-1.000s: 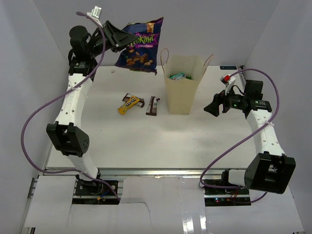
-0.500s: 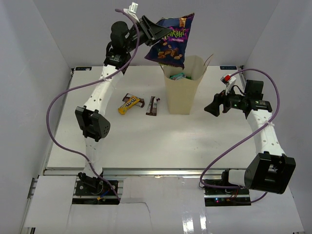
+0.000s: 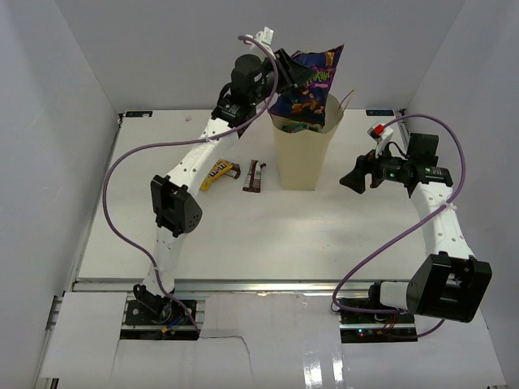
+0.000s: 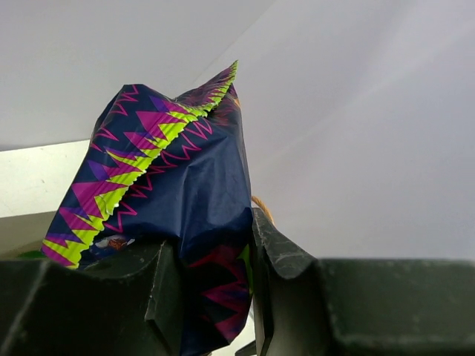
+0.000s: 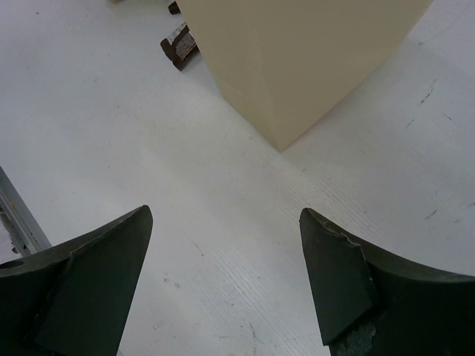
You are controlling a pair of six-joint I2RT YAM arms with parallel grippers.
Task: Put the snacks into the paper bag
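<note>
You had the left end effector clamped on one edge of the big dark purple bag. It hung tilted right over the mouth of the paper bag, lower end down around the rim. It looked light, crinkly and floppy, probably slick foil, so an edge grip made sense; I'd guess the puffy middle slips or crushes what's inside. Your right end effector sat wide open and empty beside the paper bag. The yellow-brown packet and dark brown bar lay on the surface, just left of it.
</note>
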